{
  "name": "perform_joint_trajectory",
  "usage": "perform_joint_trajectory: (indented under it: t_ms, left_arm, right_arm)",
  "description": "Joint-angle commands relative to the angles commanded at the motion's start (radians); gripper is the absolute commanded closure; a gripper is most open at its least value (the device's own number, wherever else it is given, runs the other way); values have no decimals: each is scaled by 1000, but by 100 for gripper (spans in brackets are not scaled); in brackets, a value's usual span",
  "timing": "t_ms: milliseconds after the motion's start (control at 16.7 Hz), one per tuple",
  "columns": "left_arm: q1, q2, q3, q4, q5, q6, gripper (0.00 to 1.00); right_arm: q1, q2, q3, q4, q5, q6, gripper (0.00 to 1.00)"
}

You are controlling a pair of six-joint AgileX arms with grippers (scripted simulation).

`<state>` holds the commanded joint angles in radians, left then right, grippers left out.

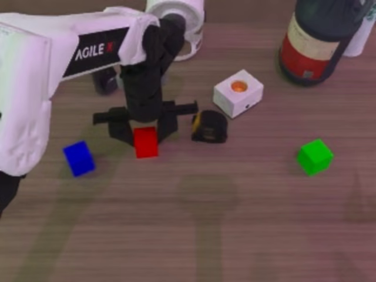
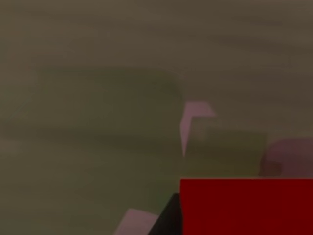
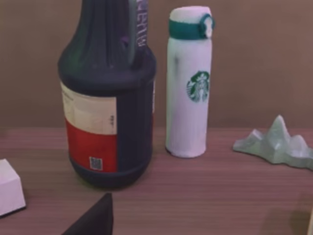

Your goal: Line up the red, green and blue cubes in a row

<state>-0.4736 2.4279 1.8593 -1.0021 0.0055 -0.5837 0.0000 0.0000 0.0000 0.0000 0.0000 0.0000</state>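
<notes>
The red cube (image 1: 145,147) sits left of the table's middle, with my left gripper (image 1: 144,132) shut on it from above. In the left wrist view the red cube (image 2: 244,208) fills the lower corner, and a dark finger (image 2: 168,219) presses against its side. The blue cube (image 1: 79,158) lies on the table to the left of the red one, apart from it. The green cube (image 1: 315,156) lies far off at the right. My right arm is outside the top view; only a dark tip of the right gripper (image 3: 95,221) shows in its wrist view.
A white block with an orange hole (image 1: 238,91) and a black tape measure (image 1: 209,127) stand just right of the left gripper. A dark bottle with a red label (image 1: 314,44), a white flask (image 3: 190,83) and a white cup (image 1: 179,17) line the back. A grey ridged piece (image 3: 276,144) lies by the flask.
</notes>
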Motion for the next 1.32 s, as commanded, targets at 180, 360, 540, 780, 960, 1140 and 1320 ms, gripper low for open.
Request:
perform_joint_trajectory:
  t_ms: [180,360,540,780,960,1140,1320]
  left_arm:
    - [0,0,0,0,0,0,100]
    - [4,-38,20,-34,-16,13,100]
    - [12,-57,90,-126,-18,11,100]
    - [22,-87,181,-249,-16,11,100]
    - [22,-91,187,-256,-15,11,100]
    - [11,-102,170,-248,-16,12,100]
    - [-18,-183,70,-218,-18,7,100]
  right_arm:
    - [0,0,0,0,0,0,0]
    - [0,0,0,0,0,0,0]
    - [0,0,0,0,0,0,0]
    - [0,0,0,0,0,0,0]
    - [0,0,0,0,0,0,0]
    - [0,0,0,0,0,0,0]
    - [0,0,0,0,0,0,0]
